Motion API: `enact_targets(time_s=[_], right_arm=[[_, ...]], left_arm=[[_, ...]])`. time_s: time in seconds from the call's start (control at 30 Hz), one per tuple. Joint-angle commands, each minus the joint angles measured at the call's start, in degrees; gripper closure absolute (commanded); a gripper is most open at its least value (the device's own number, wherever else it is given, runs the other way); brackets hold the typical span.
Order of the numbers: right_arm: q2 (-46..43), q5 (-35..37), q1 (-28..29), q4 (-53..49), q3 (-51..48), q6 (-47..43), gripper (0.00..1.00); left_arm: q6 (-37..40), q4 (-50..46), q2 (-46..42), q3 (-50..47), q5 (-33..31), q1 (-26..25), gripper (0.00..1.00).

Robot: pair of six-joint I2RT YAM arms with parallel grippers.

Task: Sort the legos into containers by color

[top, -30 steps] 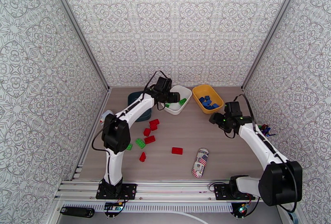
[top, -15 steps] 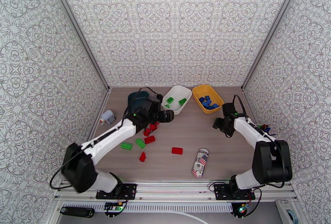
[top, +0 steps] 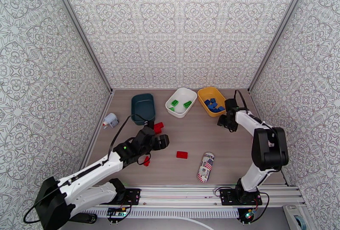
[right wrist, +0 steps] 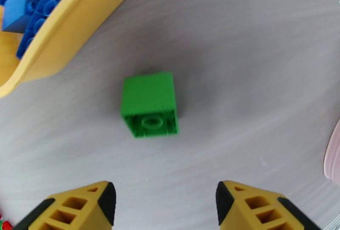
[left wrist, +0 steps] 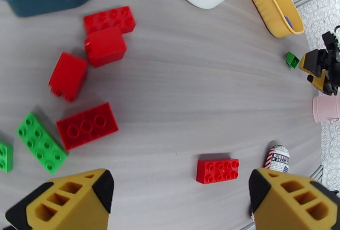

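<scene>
- Two grippers, both empty: the left gripper [left wrist: 178, 192] gapes wide, and the right gripper [right wrist: 165, 197] stands about half open.
- The left has drawn back from the white bin [top: 180, 112]. Red bricks [left wrist: 87, 125] lie just ahead of it, with the teal bin [top: 143, 106] beyond.
- The right has swung in beside the yellow bin [right wrist: 68, 22]. A stray green brick [right wrist: 149, 103] lies just ahead of it, likely its next pick.

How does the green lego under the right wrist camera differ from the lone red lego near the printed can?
The green lego is short and squarish; the red lego is a longer brick. The green one lies tipped over, hollow underside showing; the red one sits studs up. Both lie loose on the table.
</scene>
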Motion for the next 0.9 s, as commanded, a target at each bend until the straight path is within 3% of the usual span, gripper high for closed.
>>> enact_targets(time_s=[0.0,0.5,0.87], right_arm=[[2.9,2.2,-0.4,-0.2,3.5,-1.4,0.36],[10.1,1.8,-1.6,0.1,7.6,-1.7,0.46],[4.6,-0.5,-1.8,1.9,4.1,-1.9,0.68]], left_arm=[[-2.1,-1.3,-1.2,-0.7,-2.0,-0.6,0.10],[-1.9,-1.7,-0.5,1.5,-2.1,-0.7,0.10],[-1.2,-3.7,0.8,4.2,-2.0,1.5,0.08]])
